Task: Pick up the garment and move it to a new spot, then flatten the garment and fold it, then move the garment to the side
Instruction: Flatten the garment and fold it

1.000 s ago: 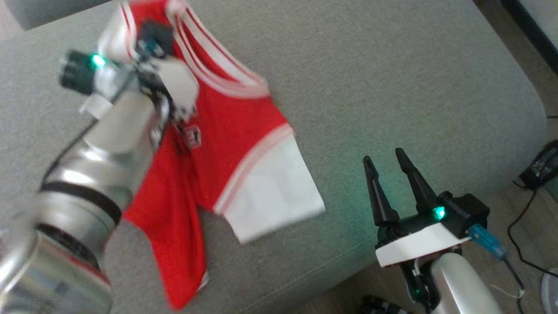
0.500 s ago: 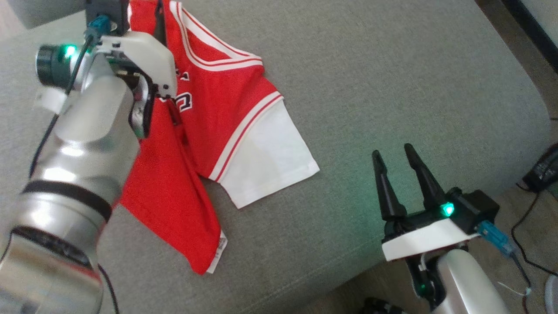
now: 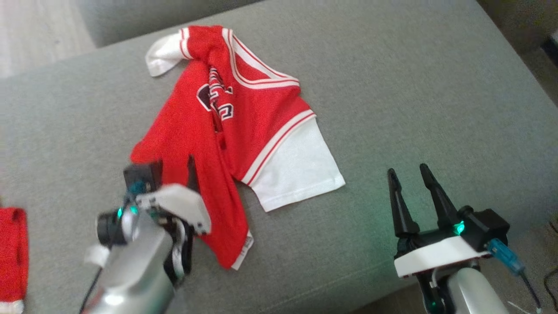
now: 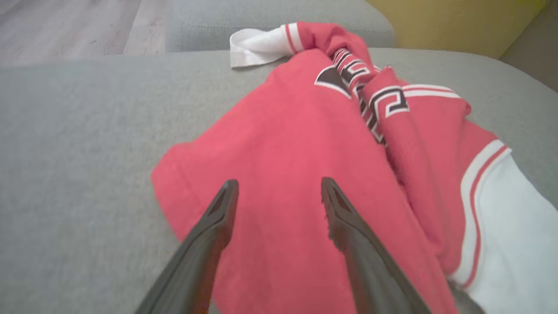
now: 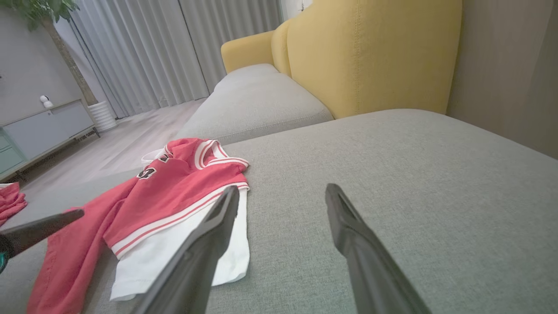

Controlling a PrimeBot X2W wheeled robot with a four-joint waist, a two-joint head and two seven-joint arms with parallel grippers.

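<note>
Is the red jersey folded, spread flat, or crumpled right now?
Crumpled: the red jersey with white sleeves lies bunched along its middle on the grey sofa cushion, chest lettering creased.

Nothing can be read in full: the red garment [image 3: 266, 126] carries black, white-edged block lettering [image 3: 220, 109] across its chest, crumpled into a fold so that only broken strokes show, and the small white tag [image 3: 245, 247] at its near hem is too small to read.
</note>
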